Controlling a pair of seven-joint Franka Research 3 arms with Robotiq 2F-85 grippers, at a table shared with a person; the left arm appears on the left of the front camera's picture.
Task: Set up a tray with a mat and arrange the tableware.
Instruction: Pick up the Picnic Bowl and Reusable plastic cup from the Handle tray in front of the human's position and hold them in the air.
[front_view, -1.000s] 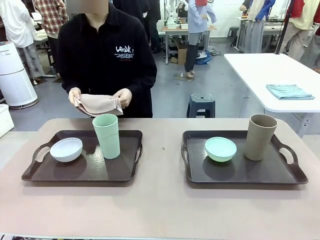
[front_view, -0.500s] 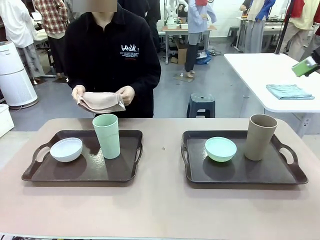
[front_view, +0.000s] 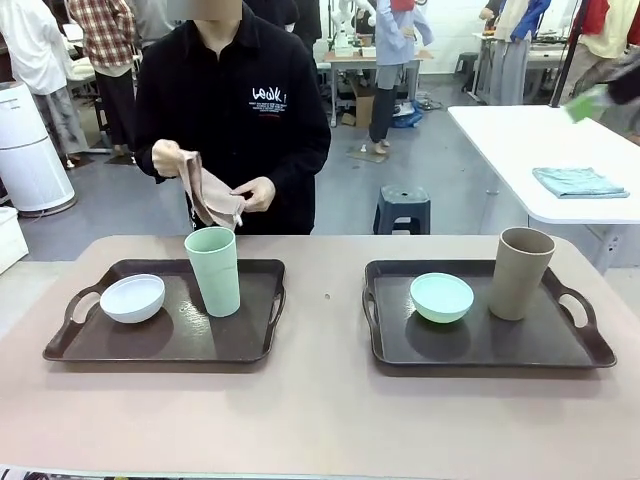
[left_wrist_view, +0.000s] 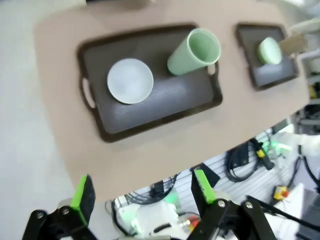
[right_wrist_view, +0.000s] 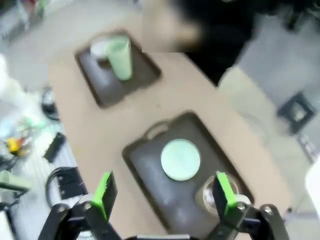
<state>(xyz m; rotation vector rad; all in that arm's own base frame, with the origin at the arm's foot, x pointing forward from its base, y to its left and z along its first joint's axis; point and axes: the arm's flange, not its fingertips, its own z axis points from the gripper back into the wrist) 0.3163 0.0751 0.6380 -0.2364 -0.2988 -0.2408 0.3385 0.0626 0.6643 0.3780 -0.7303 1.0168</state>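
Observation:
Two dark brown trays lie on the tan table. The left tray (front_view: 170, 340) holds a white bowl (front_view: 132, 298) and a pale green cup (front_view: 214, 270). On the right tray (front_view: 470, 345) sit a mint green bowl (front_view: 441, 297) and a tan cup (front_view: 521, 273). A person across the table holds a beige mat (front_view: 205, 195) in both hands, hanging above the left tray's far edge. My left gripper (left_wrist_view: 143, 189) hangs open high over the near table edge. My right gripper (right_wrist_view: 165, 193) is open, high above the mint bowl (right_wrist_view: 180, 159) and tan cup (right_wrist_view: 215, 195).
A strip of bare tabletop (front_view: 325, 300) separates the trays, and more lies along the near edge. A white side table (front_view: 540, 150) with a folded blue cloth (front_view: 578, 183) stands at the back right. A stool (front_view: 402, 210) is behind the table.
The person has lifted the mat from flat to hanging, one hand raised. A green blur at the upper right has moved up and left.

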